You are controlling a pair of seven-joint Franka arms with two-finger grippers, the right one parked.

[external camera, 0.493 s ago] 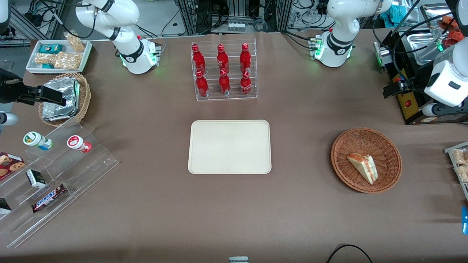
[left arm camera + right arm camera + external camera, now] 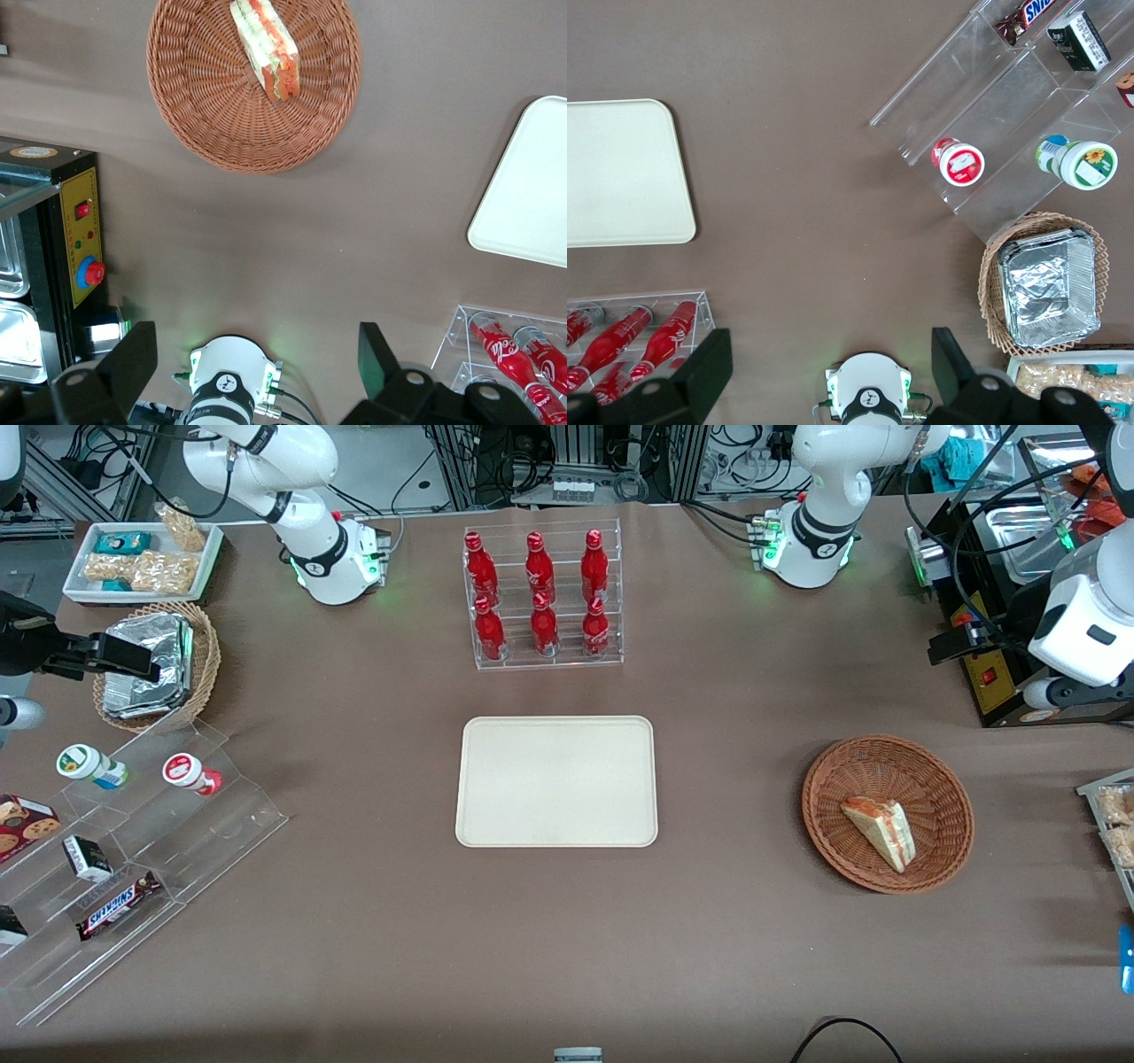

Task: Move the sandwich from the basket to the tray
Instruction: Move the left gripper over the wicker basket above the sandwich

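The sandwich (image 2: pixel 880 829), a pale wedge with red and green filling, lies in the reddish-brown wicker basket (image 2: pixel 850 779) toward the working arm's end of the table. The cream tray (image 2: pixel 556 781) sits bare at the table's middle. My left gripper (image 2: pixel 952 646) hangs high above the table, farther from the front camera than the basket, open and holding nothing. The left wrist view looks down past the gripper (image 2: pixel 257 363) and its spread fingers (image 2: pixel 133 363) onto the sandwich (image 2: pixel 266 44), the basket (image 2: pixel 221 115) and a corner of the tray (image 2: pixel 532 195).
A black machine with a yellow panel (image 2: pixel 988 673) stands just beneath the gripper. A clear rack of red bottles (image 2: pixel 542 598) stands farther back than the tray. Toward the parked arm's end are an acrylic snack shelf (image 2: pixel 133 850), a tan basket with foil packets (image 2: pixel 151 664) and a white snack tray (image 2: pixel 142 558).
The left arm's wrist has shifted very slightly. The sandwich, basket and tray have not moved.
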